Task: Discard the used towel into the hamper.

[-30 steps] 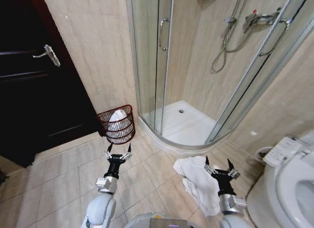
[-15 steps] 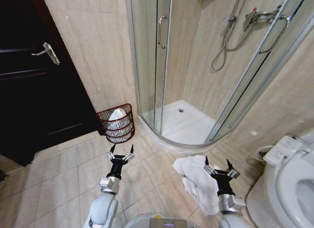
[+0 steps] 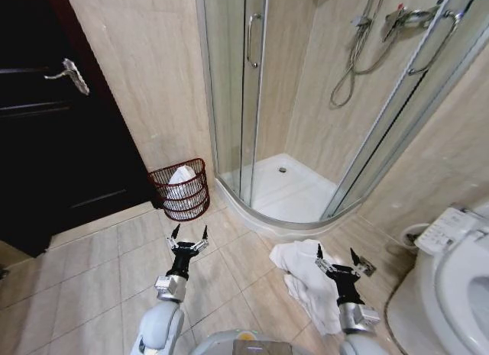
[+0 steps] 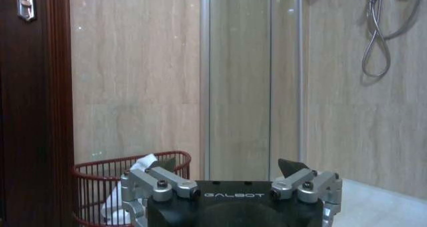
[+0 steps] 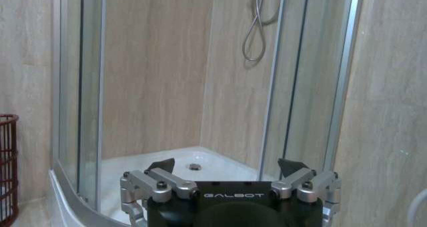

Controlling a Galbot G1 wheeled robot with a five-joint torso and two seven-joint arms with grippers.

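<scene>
A crumpled white towel point(image 3: 304, 279) lies on the tiled floor at the lower right, in front of the shower. My right gripper point(image 3: 339, 260) hovers over its right edge, open and empty. The hamper point(image 3: 180, 190) is a dark red wire basket standing against the wall between the door and the shower; a white cloth point(image 3: 182, 177) sits inside it. My left gripper point(image 3: 189, 236) is open and empty above the floor tiles, a short way in front of the hamper. The left wrist view shows the hamper point(image 4: 100, 187) beyond the left gripper point(image 4: 227, 165). The right wrist view catches the hamper's edge point(image 5: 7, 169).
A curved glass shower cabin point(image 3: 260, 103) with a raised white tray point(image 3: 286, 191) stands ahead. A dark wooden door point(image 3: 53, 133) is at the left. A toilet point(image 3: 451, 286) with a side control panel fills the lower right corner. Tiled floor point(image 3: 99, 271) spreads to the left.
The whole head view has shifted slightly, so the camera moved. The left gripper has barely moved. The towel lies where it was.
</scene>
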